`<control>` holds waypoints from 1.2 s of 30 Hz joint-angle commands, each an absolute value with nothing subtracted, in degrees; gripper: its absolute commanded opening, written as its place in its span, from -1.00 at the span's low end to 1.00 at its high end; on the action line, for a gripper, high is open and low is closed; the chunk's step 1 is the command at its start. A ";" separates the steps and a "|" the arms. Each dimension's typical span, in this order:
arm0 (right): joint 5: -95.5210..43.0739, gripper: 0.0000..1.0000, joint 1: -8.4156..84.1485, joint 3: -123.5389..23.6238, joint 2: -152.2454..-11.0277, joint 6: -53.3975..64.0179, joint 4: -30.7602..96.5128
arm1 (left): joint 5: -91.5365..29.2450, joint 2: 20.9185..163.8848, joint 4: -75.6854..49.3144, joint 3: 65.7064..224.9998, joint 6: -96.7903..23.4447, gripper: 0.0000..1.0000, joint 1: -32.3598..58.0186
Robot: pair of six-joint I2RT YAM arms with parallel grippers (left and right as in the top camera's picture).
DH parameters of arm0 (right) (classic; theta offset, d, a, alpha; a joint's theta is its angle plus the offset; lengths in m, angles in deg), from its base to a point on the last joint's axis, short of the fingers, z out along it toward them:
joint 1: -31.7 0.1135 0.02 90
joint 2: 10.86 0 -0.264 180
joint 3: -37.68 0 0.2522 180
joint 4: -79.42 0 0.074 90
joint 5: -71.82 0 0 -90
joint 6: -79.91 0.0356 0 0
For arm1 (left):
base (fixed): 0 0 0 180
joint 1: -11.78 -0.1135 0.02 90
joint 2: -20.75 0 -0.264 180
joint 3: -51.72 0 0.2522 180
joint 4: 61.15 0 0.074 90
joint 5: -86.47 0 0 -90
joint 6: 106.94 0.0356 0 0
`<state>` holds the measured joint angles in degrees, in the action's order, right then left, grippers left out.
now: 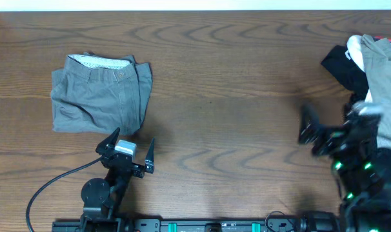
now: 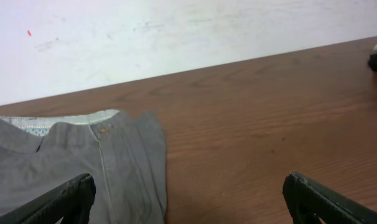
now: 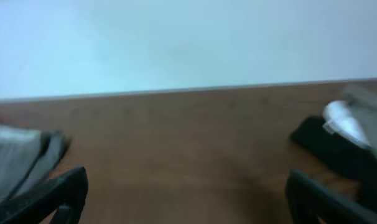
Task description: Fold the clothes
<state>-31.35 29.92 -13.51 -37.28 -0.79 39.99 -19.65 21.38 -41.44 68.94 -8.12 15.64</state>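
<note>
Overhead, we see the grey-olive shorts (image 1: 99, 93) lying folded at the left of the table (image 1: 234, 77); our left gripper (image 1: 130, 144) and right gripper (image 1: 333, 120) both gape wide, gripping nothing.

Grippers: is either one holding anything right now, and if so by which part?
Nothing is held. The left gripper and the right gripper are both open and empty; the shorts lie free.
</note>
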 commanded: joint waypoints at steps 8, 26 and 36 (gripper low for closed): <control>-34.74 0.99 36.00 4.48 -20.45 -7.87 45.35 | -19.50 20.98 -40.89 67.41 -8.84 0.96 15.77; -31.83 0.99 36.50 20.32 -11.16 -8.04 54.74 | -19.50 20.98 -40.89 67.41 -8.84 0.96 15.77; -31.90 0.99 36.50 21.04 -11.18 -8.04 56.49 | -19.50 20.98 -40.89 67.41 -8.84 0.96 15.77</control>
